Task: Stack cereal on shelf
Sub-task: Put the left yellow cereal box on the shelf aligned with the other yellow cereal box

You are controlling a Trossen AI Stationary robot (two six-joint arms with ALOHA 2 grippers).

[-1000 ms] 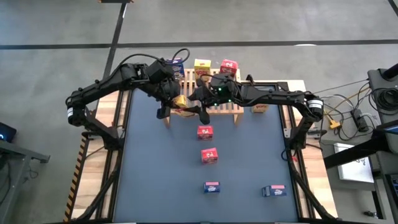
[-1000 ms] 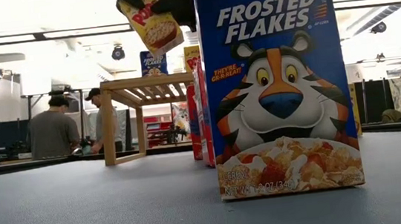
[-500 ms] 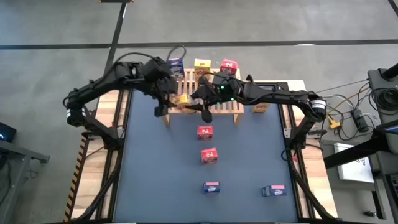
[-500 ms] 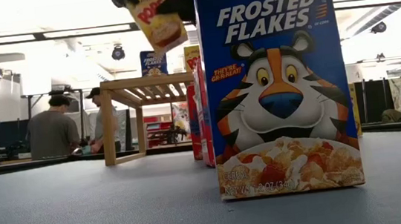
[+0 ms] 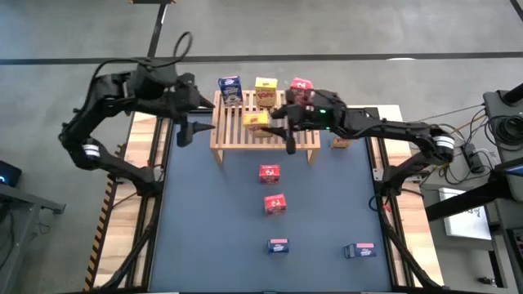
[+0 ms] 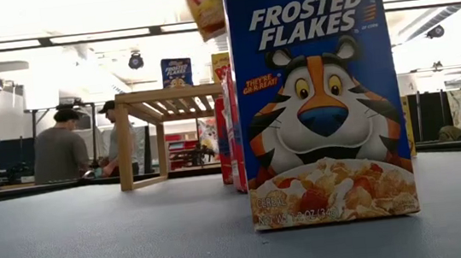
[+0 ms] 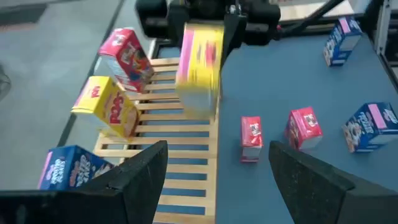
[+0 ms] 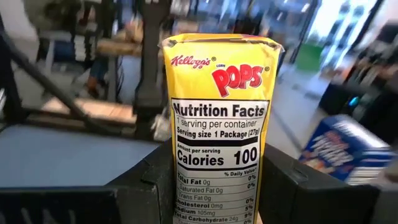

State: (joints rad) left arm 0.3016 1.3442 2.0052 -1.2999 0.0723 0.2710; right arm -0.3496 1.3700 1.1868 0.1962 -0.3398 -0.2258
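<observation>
Your right gripper point(image 5: 276, 122) pinched a yellow cereal box point(image 5: 257, 120) and held it up over the wooden shelf point(image 5: 302, 140), near the three boxes point(image 5: 264, 86) along its back edge. Your left gripper point(image 5: 193, 114) was spread wide, beside the shelf's left end

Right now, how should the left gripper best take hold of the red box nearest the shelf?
Probably pinch the red box across its thin faces near the top, coming straight down. It stands upright on the table, apart from the shelf.
</observation>
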